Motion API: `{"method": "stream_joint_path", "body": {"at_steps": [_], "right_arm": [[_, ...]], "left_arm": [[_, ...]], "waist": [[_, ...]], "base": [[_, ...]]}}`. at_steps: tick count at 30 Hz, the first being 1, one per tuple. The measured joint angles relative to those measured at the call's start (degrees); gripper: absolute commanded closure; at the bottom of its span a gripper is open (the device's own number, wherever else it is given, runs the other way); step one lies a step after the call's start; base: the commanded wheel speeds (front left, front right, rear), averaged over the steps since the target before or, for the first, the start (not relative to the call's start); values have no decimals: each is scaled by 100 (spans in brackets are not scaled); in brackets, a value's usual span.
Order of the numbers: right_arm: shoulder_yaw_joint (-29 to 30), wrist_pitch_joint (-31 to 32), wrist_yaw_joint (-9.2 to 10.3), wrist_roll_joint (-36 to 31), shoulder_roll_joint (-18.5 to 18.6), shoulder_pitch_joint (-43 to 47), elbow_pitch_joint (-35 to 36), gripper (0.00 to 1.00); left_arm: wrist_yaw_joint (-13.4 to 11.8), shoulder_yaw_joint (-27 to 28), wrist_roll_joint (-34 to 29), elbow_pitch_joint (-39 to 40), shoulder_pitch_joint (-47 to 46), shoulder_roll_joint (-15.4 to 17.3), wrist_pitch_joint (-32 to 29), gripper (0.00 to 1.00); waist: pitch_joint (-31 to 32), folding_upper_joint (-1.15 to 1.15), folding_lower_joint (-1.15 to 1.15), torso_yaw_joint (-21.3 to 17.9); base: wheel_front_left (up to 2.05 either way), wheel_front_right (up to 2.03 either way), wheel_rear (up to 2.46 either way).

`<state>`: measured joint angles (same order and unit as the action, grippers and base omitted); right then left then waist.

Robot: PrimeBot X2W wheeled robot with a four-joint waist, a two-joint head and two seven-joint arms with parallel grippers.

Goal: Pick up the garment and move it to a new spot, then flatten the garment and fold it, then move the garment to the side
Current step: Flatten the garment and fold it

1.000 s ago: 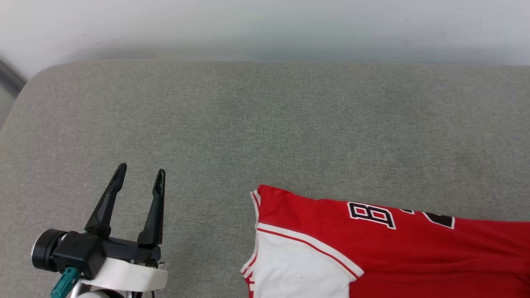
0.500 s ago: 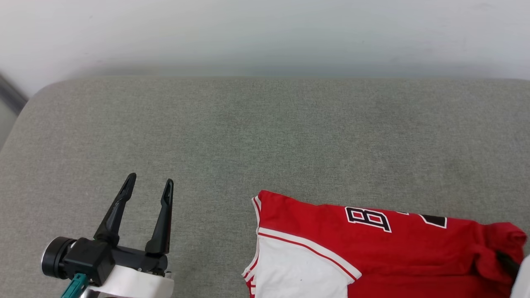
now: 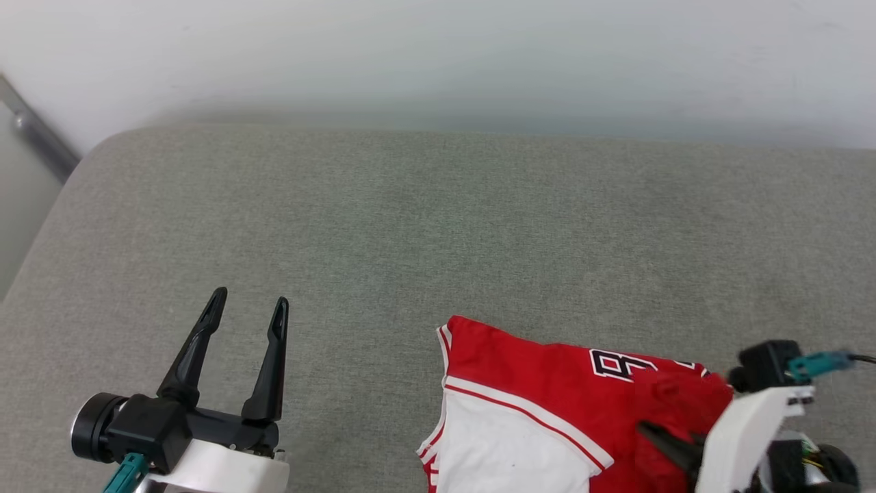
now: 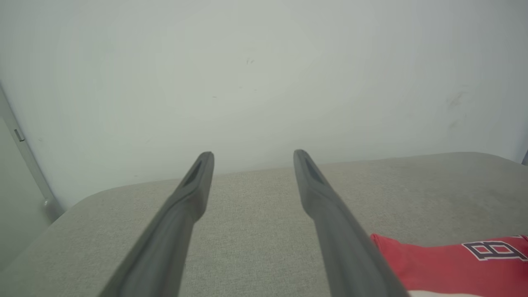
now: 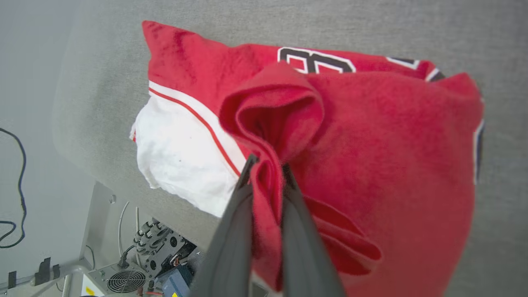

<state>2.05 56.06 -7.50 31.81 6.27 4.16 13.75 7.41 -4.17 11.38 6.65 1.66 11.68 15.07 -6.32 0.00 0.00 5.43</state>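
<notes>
The pale wall (image 3: pixel 438 55) runs across the back of my head view, and below it the grey cushion (image 3: pixel 410 226) spreads out, its rounded corner at the far left. The jersey (image 3: pixel 520 383) lies on the near right part of that cushion, close to the near edge, with its red shoulder and white sleeve panel (image 3: pixel 499 452) pointing towards the middle. Its right-hand end is bunched up off the cushion. In the right wrist view I see why: the right gripper (image 5: pixel 268 165) has its fingers (image 5: pixel 235 222) drawn narrow and clamped on a fold of the red cloth, which puckers into a loose tube just above the tips and hangs in a flap below them. The left gripper (image 3: pixel 249 298) hangs over bare cushion, well apart from the jersey on its left side, fingers spread wide with nothing between them; from the left wrist view they point at the wall over the far edge of the cushion. Black, white-edged lettering (image 3: pixel 616 363) shows on the red just beside the lifted bunch. A box with a round fan grille (image 5: pixel 128 280) sits below the cushion's edge in the right wrist view.
</notes>
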Motion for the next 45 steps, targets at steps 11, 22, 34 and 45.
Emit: {"method": "stream_joint_path", "body": {"at_steps": [11,22,34,45], "right_arm": [[-622,174,0,311,-315,-621,-448,100],[-1276,-381,0,780,-327,-1306,-1700,100],[-2174,-1179,0,1222,-343,-2011,-2792,0],[-1692,-1903,0,276,-271,-2666,-2666,0]], "left_arm": [[1,-7,-5,11,3,-13,0,0],[1,-57,5,10,1,-16,0,0],[1,-60,18,-29,-14,4,0,0],[0,19,-12,-63,37,-12,0,0]], "waist": [[-29,0,0,258],[27,0,0,465],[-38,0,0,544],[110,0,0,296]], "base": [[0,0,0],[0,0,0],[0,0,0],[0,0,0]]}}
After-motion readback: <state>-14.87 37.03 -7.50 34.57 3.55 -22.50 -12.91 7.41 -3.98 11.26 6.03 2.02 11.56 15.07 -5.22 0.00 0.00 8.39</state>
